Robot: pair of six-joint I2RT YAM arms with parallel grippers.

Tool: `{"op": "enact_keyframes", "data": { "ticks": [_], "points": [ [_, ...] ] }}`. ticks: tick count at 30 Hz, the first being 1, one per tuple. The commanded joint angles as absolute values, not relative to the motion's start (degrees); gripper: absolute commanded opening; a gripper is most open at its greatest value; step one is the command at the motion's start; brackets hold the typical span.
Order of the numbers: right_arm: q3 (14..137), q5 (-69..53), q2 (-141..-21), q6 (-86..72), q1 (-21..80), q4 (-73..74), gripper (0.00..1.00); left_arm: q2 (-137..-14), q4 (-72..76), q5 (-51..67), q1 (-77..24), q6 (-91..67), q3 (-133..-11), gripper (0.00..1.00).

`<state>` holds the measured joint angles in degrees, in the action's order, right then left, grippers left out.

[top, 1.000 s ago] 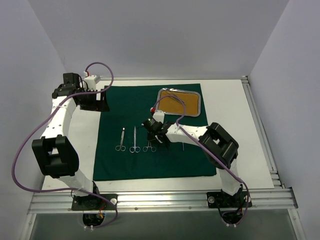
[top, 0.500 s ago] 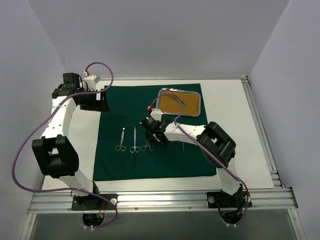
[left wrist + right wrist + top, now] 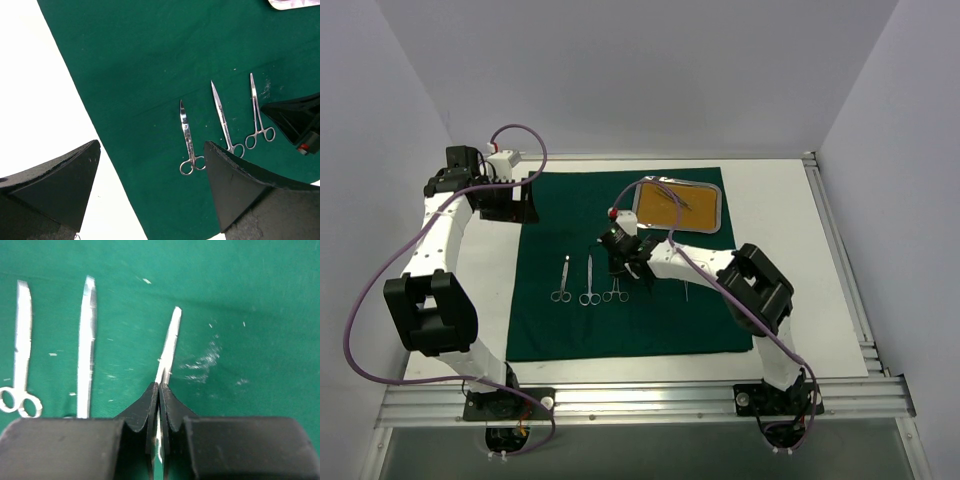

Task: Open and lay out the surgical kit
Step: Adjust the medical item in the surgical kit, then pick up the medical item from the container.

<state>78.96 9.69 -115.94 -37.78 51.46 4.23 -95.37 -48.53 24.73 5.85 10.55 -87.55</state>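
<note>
right fingers pinch forceps (flat on drape) | left fingers wide

One dark green drape carries one steel tray toward its 1 o'clock corner. Three ring-handled pieces lie in a single row near the drape's middle: left instrument, middle instrument, right instrument. One slim instrument shows inside the tray and one thin pale sliver at the row's 3 o'clock, five silver pieces altogether. There are two grippers, the left gripper and the right gripper.
</note>
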Motion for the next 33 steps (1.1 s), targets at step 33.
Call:
{"op": "enact_keyframes", "data": {
  "ticks": [33],
  "points": [
    [126.48,-11.95,-137.46,9.14,20.66,21.54,0.14,-103.09,-50.98,17.58,6.33,10.02,-97.56,0.94]
  ]
}}
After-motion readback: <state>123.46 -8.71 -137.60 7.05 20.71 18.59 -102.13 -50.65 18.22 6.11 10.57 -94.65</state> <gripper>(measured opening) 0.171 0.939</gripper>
